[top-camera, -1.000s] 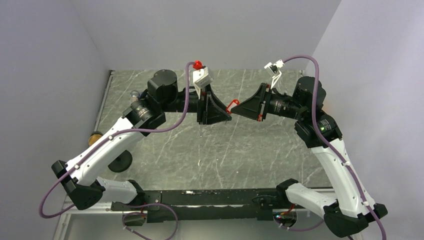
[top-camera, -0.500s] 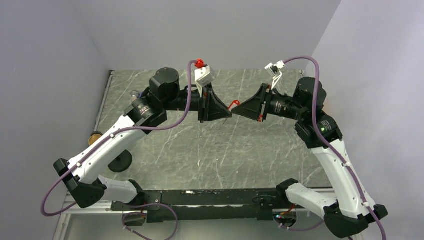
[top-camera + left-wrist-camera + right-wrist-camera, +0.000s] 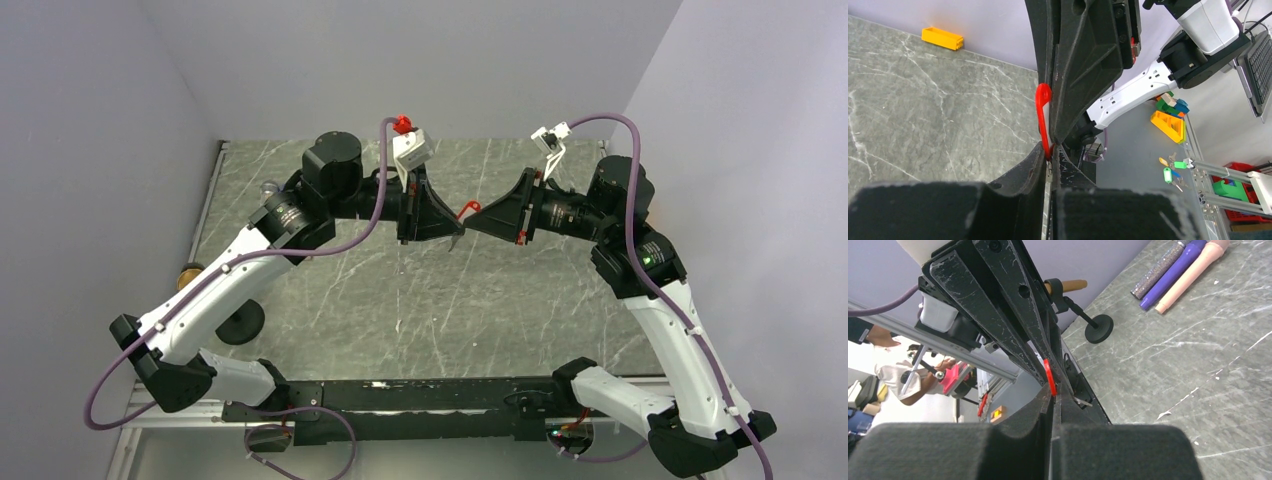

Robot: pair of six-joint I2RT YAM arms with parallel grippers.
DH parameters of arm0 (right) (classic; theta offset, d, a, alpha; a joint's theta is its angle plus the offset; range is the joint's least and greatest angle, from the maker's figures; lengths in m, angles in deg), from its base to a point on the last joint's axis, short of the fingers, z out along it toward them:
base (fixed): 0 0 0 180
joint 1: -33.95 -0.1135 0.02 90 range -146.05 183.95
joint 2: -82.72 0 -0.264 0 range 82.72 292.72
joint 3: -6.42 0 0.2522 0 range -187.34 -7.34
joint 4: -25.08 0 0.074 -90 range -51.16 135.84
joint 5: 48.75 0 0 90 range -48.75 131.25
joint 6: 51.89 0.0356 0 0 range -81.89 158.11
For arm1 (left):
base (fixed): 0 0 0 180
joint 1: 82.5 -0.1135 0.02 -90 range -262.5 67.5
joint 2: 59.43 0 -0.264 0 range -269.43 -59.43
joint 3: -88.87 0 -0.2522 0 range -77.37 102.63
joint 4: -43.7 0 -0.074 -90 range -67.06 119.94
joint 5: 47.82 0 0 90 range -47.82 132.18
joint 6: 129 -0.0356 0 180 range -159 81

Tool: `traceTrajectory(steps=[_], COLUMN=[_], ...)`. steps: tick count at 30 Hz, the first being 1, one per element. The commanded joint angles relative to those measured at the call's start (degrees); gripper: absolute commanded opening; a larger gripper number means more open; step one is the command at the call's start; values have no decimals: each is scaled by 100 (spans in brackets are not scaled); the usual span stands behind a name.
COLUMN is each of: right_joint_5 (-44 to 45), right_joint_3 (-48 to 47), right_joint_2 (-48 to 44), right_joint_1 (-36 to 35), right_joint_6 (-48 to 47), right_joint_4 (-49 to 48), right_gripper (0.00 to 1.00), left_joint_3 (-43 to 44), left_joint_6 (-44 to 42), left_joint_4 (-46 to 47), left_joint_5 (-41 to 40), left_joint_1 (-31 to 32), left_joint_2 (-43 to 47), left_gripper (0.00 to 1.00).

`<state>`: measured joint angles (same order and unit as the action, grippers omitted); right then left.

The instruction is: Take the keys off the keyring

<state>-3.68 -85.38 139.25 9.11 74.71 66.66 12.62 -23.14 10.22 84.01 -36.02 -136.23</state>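
Left end effector (image 3: 1049,156) clamped on keyring (image 3: 1043,107), right end effector (image 3: 1053,401) likewise

- Two grippers: left gripper (image 3: 1049,150), right gripper (image 3: 1054,396).
- One red keyring (image 3: 1043,117).
- Three microphones (image 3: 1173,275): one glittered, one purple, one pink.
- One yellow-orange box (image 3: 942,38).
- One black round-footed stand (image 3: 1099,329).

You saw the keyring (image 3: 1043,112) as glossy red plastic; the right fingers (image 3: 948,450) looked matt, grainy black; the table (image 3: 1198,365), at three o'clock, was smooth marbled grey.

The keyring (image 3: 1043,112) is partly hidden; its ring unclear.
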Motion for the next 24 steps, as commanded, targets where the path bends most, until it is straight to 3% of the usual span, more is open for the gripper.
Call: traceTrajectory(steps=[1, 8, 11, 16, 24], right_joint_5=[72, 137, 163, 298, -76], right_joint_3=[41, 57, 7, -76, 152], right_joint_2=[-80, -106, -114, -162, -202], right_joint_1=[-37, -34, -35, -30, -29], right_joint_6=[46, 229, 326, 366, 877], right_joint_4=[-130, -362, -466, -601, -1520], right_gripper=[13, 67, 82, 89, 80], left_joint_3=[219, 151, 130, -51, -447], left_joint_6=[151, 531, 689, 1119, 1916], left_joint_4=[186, 577, 748, 1381, 2571], left_joint_5=[123, -277, -363, -440, -815], left_joint_1=[60, 60, 52, 8, -149], left_joint_2=[-34, 133, 191, 350, 630], left_gripper=[0, 0, 0, 0, 0])
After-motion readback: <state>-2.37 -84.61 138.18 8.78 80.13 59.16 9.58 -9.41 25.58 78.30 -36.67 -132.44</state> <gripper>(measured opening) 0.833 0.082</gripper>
